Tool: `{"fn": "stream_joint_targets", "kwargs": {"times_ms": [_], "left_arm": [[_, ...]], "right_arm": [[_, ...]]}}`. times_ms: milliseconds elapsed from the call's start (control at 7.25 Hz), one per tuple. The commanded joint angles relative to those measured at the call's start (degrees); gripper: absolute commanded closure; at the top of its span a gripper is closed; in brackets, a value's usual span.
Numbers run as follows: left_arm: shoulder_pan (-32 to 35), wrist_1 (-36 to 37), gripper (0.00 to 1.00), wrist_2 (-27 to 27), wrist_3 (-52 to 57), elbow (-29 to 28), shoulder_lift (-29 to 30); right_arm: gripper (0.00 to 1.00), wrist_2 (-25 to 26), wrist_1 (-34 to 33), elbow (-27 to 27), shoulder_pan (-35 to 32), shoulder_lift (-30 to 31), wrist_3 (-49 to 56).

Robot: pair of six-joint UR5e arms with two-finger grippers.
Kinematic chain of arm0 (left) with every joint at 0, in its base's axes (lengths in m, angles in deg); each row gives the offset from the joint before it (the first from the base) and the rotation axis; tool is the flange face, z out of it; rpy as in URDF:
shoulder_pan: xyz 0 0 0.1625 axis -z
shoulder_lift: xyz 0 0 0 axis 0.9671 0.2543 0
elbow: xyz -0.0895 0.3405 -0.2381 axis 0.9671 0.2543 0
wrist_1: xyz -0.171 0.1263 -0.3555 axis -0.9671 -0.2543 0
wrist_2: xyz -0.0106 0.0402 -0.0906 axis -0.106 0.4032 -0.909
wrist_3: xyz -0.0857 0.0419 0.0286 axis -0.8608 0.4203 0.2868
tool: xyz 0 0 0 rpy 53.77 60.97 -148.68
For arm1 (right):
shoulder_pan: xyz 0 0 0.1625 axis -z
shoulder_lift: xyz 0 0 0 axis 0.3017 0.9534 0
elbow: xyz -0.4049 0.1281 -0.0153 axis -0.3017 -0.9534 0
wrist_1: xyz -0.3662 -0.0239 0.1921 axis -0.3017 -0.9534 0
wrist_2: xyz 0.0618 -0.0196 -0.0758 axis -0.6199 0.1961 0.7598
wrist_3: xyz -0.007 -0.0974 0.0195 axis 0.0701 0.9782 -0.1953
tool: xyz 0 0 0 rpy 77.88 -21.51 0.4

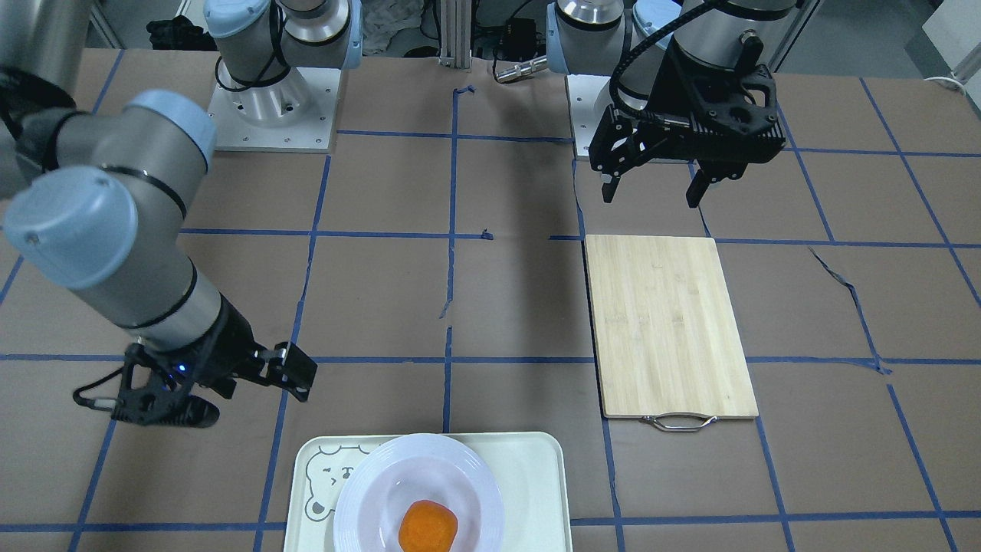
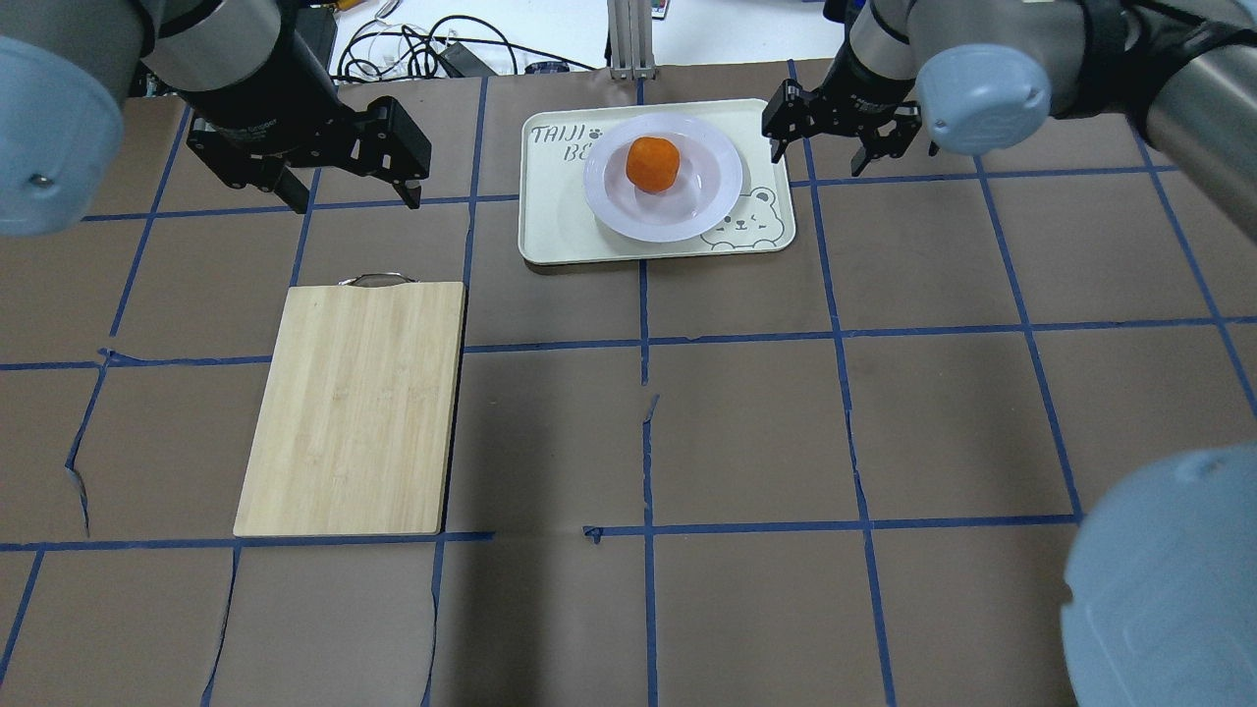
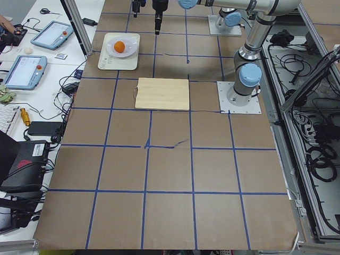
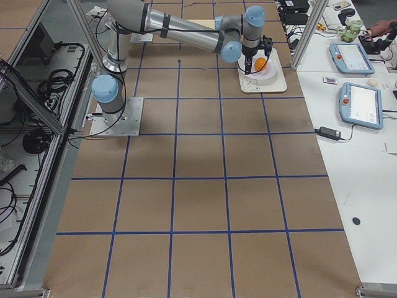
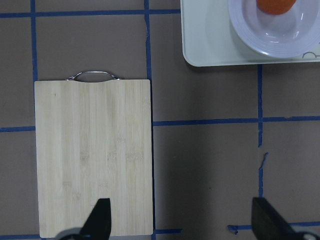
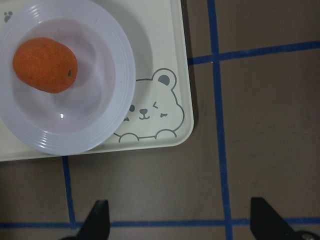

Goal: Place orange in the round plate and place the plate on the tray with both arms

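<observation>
The orange (image 2: 653, 162) lies in the sunken centre of the round plate (image 2: 718, 192). That plate rests on the cream tray (image 2: 552, 228) at the table's far middle, with the bear face at the tray's right corner. My right gripper (image 2: 817, 157) hovers open just off the tray's right edge and holds nothing. In the right wrist view the orange (image 6: 45, 65), plate (image 6: 120, 100) and tray (image 6: 165, 30) sit ahead of the open fingers. Left of the tray, my left gripper (image 2: 355, 201) is open and empty above the table.
A bamboo cutting board (image 2: 354, 407) with a metal handle (image 2: 373, 280) lies on the left half of the table, below the left gripper (image 5: 182, 220). Brown paper with blue tape lines covers the table. Cables and tablets lie beyond the far edge.
</observation>
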Motion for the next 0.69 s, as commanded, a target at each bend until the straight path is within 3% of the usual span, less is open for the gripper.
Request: {"fn": "stream_joint_targets", "kwargs": {"times_ms": [0, 276, 552], "left_arm": [[-0.1, 0.0, 0.00, 0.0, 0.0, -0.1, -0.1], [0.0, 0.0, 0.00, 0.0, 0.0, 0.0, -0.1], [0.0, -0.1, 0.00, 0.0, 0.0, 0.0, -0.1]], "right_arm": [[0.00, 6.1, 11.0, 0.3, -0.3, 9.9, 5.0], [0.00, 8.5, 18.6, 0.3, -0.2, 16.5, 5.7], [0.00, 8.5, 18.8, 0.4, -0.3, 16.7, 5.6]]}}
